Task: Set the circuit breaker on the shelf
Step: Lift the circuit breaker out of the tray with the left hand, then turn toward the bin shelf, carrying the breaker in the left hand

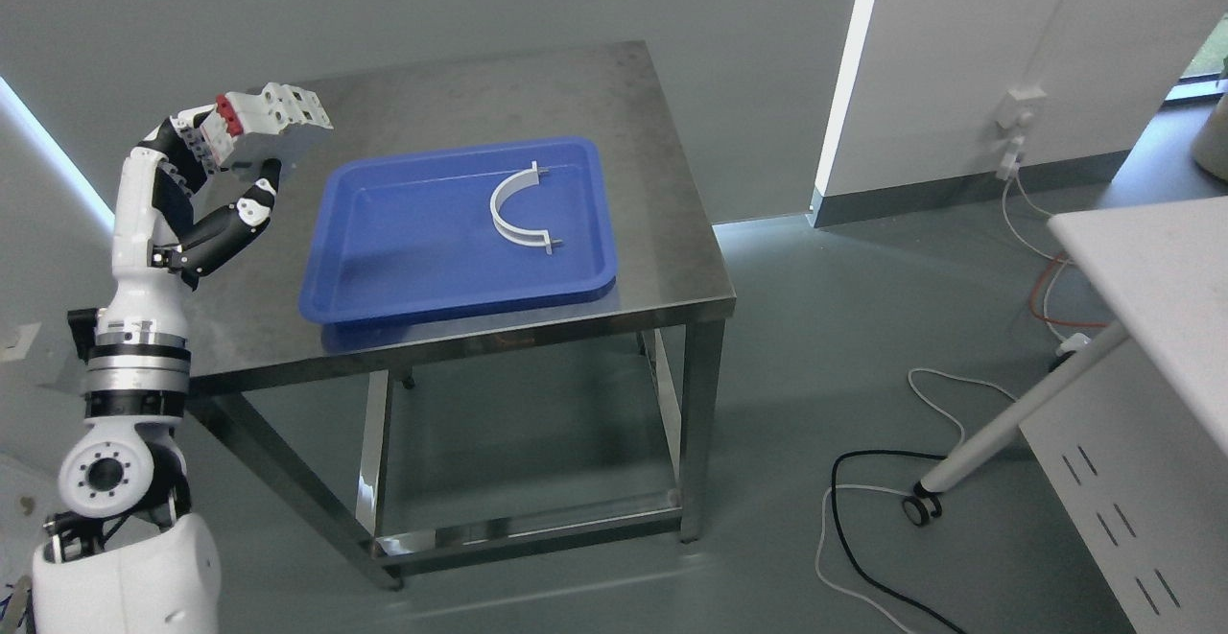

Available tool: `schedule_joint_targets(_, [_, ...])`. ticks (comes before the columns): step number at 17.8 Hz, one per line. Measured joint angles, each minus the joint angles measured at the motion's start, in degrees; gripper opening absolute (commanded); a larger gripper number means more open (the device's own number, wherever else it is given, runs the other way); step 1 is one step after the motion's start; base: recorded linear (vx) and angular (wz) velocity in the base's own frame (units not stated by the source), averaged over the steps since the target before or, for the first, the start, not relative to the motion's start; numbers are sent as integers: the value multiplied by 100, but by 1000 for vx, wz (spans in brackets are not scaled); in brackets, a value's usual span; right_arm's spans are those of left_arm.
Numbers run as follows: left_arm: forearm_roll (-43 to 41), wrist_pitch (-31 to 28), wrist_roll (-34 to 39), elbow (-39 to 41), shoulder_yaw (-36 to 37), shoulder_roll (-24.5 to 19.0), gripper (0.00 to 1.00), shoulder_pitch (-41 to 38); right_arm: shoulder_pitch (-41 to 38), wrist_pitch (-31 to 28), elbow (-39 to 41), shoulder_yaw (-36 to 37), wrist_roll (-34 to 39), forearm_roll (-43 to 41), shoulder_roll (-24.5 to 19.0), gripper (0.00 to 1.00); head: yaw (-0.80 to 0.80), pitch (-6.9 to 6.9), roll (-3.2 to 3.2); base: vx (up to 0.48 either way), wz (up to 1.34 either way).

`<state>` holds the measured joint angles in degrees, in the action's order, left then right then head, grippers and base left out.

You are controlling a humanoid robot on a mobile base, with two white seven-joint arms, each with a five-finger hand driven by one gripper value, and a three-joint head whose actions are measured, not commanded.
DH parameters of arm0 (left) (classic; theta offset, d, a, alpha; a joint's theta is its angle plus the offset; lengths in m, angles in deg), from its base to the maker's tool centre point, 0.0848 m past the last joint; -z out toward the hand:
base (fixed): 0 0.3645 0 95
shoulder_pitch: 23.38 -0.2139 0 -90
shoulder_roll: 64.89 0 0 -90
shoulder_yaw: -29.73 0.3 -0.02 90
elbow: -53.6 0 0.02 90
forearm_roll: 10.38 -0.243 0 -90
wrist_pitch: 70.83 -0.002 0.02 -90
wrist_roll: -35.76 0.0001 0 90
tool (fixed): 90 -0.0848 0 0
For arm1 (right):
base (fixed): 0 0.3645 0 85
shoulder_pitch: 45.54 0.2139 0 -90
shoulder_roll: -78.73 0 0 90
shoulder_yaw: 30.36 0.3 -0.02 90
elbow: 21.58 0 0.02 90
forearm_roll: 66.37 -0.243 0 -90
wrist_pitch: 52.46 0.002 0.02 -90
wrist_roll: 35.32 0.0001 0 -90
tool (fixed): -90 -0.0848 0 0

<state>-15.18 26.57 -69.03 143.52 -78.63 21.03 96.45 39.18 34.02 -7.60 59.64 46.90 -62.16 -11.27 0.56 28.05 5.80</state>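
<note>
Circuit breaker (pixel 273 118), a white multi-pole block with red toggles, sits in the upper left of the head view, held aloft by the left hand (pixel 216 169), whose fingers are curled around its left end with the thumb (pixel 251 207) underneath. Its long axis runs roughly left to right, tilting slightly, and the free end points toward the frame's centre. It hangs above the left edge of the steel table (pixel 662 260), clear of the surface and just left of the blue tray (pixel 384 270). That tray lies mid-table and holds only a white curved bracket (pixel 513 212). The right arm is out of view. No shelf is plainly visible; the table's lower frame and a white table (pixel 1166 279) at the right edge are the only other surfaces, so the target likely lies outside the frame. Open floor spreads to the right, crossed by loose cables (pixel 863 519).
</note>
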Motion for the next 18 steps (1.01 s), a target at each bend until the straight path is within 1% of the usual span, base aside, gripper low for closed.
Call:
schedule_joint_targets(4, [145, 3, -51, 178, -100, 133, 12, -214, -1, -1, 0, 0, 0, -1, 0, 100, 0, 0, 0, -450, 125])
schedule_joint_targets(12, [338, 9, -85, 382, -189, 281, 12, -358, -1, -1, 0, 0, 0, 0, 0, 100, 0, 0, 0, -479, 469])
schedule_joint_targets(16, [417, 16, -93, 504, -174, 323, 12, -336, -2, -2, 0, 0, 0, 0, 0, 100, 0, 0, 0, -432, 726])
schedule_joint_targets(18, [433, 32, -96, 570, -111, 341, 12, -161, -2, -3, -1, 0, 0, 0, 0, 100, 0, 0, 0, -368, 1091])
